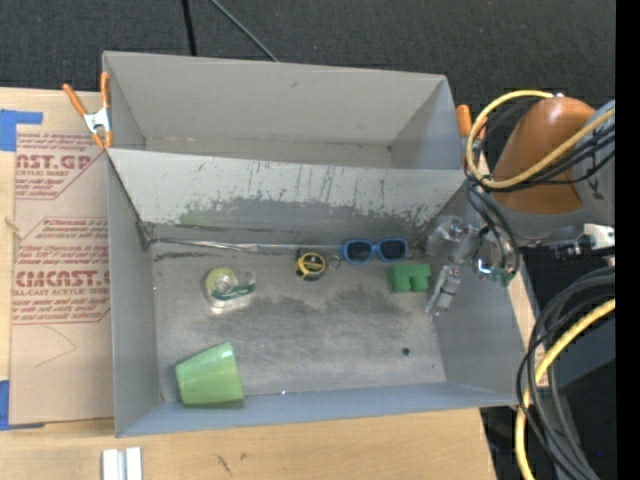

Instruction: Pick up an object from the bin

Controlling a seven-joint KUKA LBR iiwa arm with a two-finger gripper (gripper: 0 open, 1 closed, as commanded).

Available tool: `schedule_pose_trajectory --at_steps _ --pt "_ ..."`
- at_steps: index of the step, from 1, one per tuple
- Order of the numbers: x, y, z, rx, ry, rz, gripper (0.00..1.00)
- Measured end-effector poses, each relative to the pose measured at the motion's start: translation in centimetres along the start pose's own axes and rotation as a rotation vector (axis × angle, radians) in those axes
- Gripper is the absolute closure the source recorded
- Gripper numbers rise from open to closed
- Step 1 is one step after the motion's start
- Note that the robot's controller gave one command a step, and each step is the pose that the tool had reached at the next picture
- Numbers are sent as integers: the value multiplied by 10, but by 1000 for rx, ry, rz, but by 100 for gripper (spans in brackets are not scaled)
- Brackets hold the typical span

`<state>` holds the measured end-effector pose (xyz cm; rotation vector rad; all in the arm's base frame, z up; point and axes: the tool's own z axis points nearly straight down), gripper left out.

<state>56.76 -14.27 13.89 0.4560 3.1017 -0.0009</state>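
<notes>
The gripper (441, 293) hangs low by the right wall of the bin (300, 98), just beside a small green block (408, 279); whether it is spread or pressed together I can't tell. Blue sunglasses (374, 251) lie just behind the block. The bin floor is scuffed grey metal, with dark carpet (400, 18) beyond and a pale tabletop (300, 438) in front

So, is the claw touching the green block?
Cannot tell. The camera view shows the claw right beside the green block, but no plain gap or contact.
</notes>
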Motion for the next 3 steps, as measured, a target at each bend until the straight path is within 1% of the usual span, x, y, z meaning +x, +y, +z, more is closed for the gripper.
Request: schedule_pose_trajectory --at_steps 1,2,3 --pt "-20 23 63 1 8 211 0" --pt "-21 23 61 2 4 211 100" --pt "-10 -9 -91 0 -3 195 100"
